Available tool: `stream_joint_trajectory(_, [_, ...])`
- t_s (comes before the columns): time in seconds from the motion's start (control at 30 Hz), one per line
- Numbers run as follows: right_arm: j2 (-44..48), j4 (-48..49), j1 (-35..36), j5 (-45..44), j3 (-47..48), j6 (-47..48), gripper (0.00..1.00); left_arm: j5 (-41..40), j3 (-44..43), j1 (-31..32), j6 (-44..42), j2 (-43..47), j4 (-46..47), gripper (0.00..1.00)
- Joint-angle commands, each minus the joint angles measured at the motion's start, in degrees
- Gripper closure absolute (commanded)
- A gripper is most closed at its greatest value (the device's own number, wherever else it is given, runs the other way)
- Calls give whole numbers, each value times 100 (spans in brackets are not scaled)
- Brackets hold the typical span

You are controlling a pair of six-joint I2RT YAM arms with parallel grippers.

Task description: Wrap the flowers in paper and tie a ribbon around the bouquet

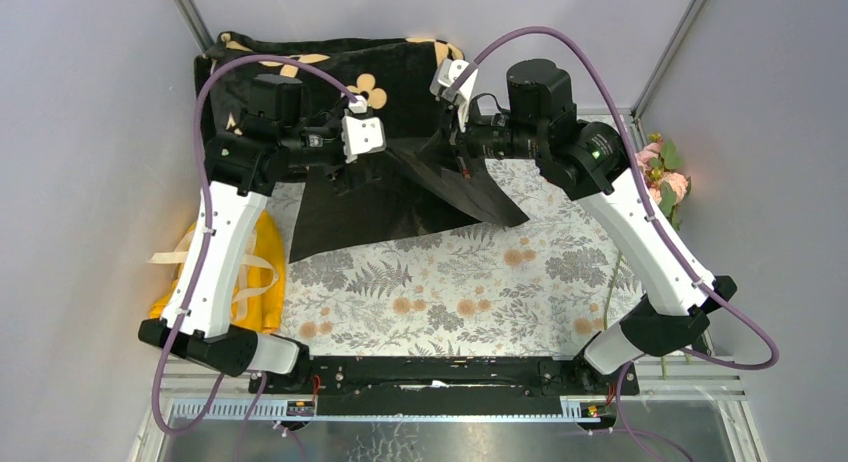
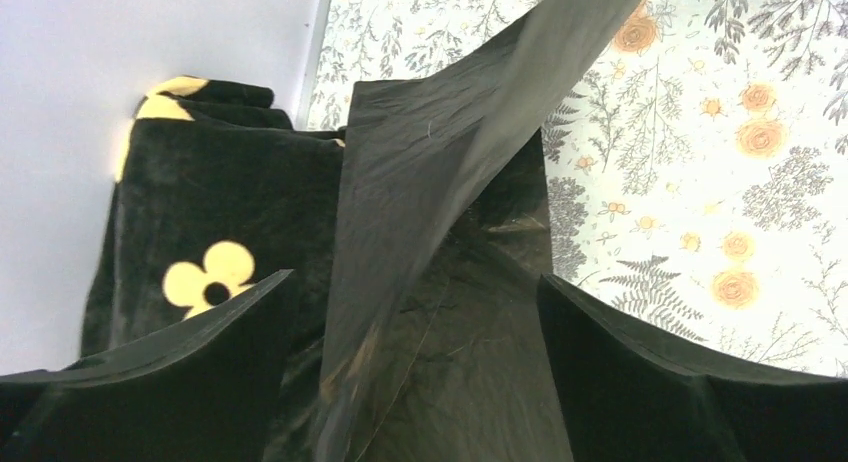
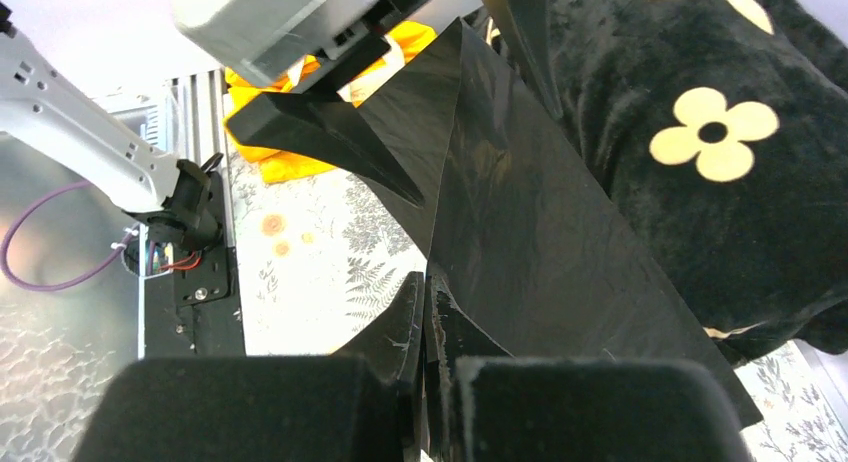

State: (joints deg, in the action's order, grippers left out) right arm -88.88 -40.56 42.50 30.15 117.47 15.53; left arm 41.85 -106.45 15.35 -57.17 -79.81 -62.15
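Right claw: clenched on an edge of the paper, which it holds up off the counter. From the pinch the sheet slopes down toward the near right, and its low corner lies flat on the floral covering.

Left claw: released, jaws wide. In the left wrist view a raised fold of the paper runs up between the two fingers. I cannot tell whether either finger touches it.

Key relation: the lifted ridge of paper runs roughly left to right between the two claws at the far middle of the counter. The left claw straddles the ridge at its left end and the right claw holds the right end. The far edge of the sheet lies against the black blanket.

Flowers: at the far right against the wall, well apart from the paper. Their stems trail toward the near side past the right arm, which is clearly the nearer arm.

Ribbon: at the left edge, looped over the yellow cloth under the left arm.

Judgement: this is early work, since the sheet is not yet spread and nothing is wrapped. The next move probably depends on the left claw closing across the ridge, so the two claws can pull the sheet flat along its left-right length.
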Motion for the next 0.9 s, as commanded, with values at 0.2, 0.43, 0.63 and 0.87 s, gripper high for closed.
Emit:
stream_joint_trajectory(0.2, [166,24,36,215,-60,228,100,-199,937,161,738,129,1029,98])
stream_joint_trajectory(0.43, [533,406,35,-1014,-464,58,14,-1286,1525,136,2992,478,2375,100])
stream_joint_trajectory(0.63, [1053,714,38,-2803,-708,-297,0,-2310,1878,-847,5975,585,3523,100])
stream_joint_trajectory(0.87, [1623,707,-39,-4850,-1244,-822,0,-2170,2533,-2636,8435,443,3853,100])
